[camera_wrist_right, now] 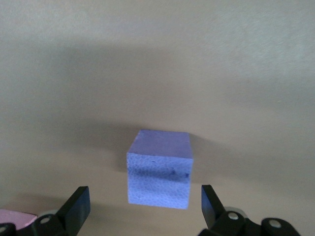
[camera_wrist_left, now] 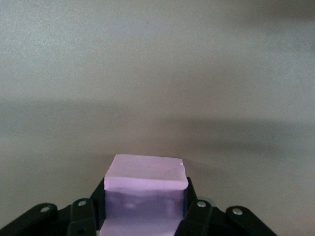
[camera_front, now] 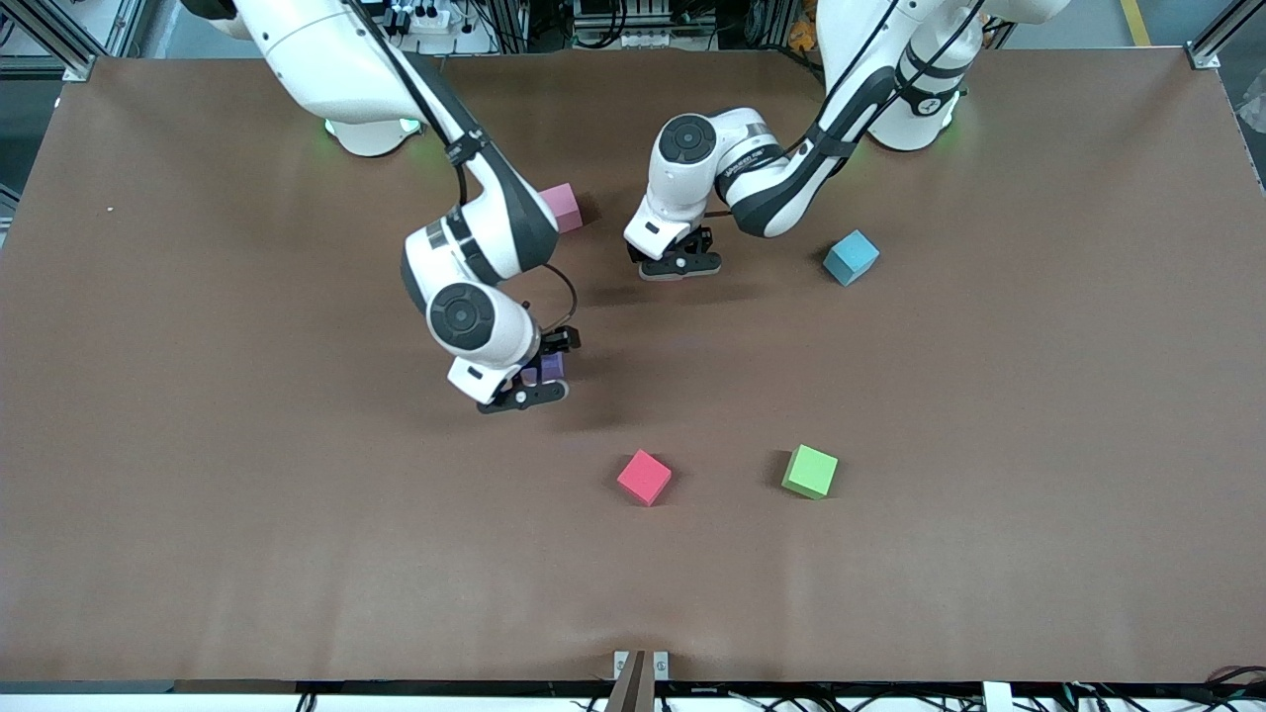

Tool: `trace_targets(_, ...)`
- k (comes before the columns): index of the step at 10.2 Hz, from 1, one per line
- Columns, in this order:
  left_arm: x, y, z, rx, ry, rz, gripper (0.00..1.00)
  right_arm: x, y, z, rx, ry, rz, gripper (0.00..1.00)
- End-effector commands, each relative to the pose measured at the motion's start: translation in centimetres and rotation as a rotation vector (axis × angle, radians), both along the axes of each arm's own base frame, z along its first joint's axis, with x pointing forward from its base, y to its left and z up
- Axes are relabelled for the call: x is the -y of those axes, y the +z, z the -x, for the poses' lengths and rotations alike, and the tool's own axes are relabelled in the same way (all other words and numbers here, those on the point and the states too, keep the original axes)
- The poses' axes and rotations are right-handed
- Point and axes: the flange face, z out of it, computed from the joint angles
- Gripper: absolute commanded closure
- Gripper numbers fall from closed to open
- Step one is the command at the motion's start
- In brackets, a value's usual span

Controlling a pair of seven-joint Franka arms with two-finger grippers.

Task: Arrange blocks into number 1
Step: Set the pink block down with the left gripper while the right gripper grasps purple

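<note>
The right end effector (camera_front: 529,381) straddles the purple block (camera_wrist_right: 159,169) mid-worktop, fingers wide and unclosed, so it could nudge it askew, while the left end effector (camera_front: 679,259), clamping a light pink block (camera_wrist_left: 145,191), might drop it.

In the right wrist view, a purple block (camera_wrist_right: 160,169) is sitting on the brown table (camera_wrist_right: 157,59), and its shadow is lying on the surface around it. The right gripper (camera_wrist_right: 146,209) is standing open. Its two black fingers (camera_wrist_right: 76,206) are showing at the edge of the picture, one on each side of the block, and they are not touching it; a gap is showing between each finger and the block. In the corner of the picture, beside one finger, a small part of a light pink block (camera_wrist_right: 15,216) is showing on the table.
</note>
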Motion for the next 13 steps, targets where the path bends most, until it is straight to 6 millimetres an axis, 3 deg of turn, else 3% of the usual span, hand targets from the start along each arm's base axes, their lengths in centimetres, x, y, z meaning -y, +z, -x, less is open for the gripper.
trace_targets(1, 0.6, 0.0, 1.3, 0.000, -0.022, -0.008, 1.00, -0.2, -1.1, 0.9, 0.022, -0.003, 0.014, 0.00)
trace_targets(3, 0.4, -0.5, 1.7, -0.004, -0.029, -0.018, 1.00, -0.5, -1.6, 1.4, 0.018, 0.013, 0.024, 0.00)
trace_targets(4, 0.3, -0.5, 1.8, -0.004, -0.036, -0.020, 0.86, -0.3, -1.9, 1.5, 0.026, 0.032, 0.047, 0.00)
trace_targets(5, 0.3, -0.5, 1.8, 0.002, -0.041, -0.022, 0.01, -0.2, -2.1, 1.5, 0.026, 0.037, 0.052, 0.00)
trace_targets(8, -0.2, 0.3, 1.4, 0.010, -0.003, -0.033, 0.00, -0.2, -2.3, 1.4, 0.041, 0.035, 0.046, 0.00)
trace_targets(10, -0.5, 3.1, -1.2, 0.060, 0.029, -0.002, 0.00, -0.2, -2.8, 1.3, 0.047, 0.038, 0.049, 0.00)
trace_targets(13, -2.8, 8.3, -8.1, 0.100, 0.013, -0.070, 0.00, 0.1, -4.1, 1.3, 0.043, 0.040, 0.062, 0.00)
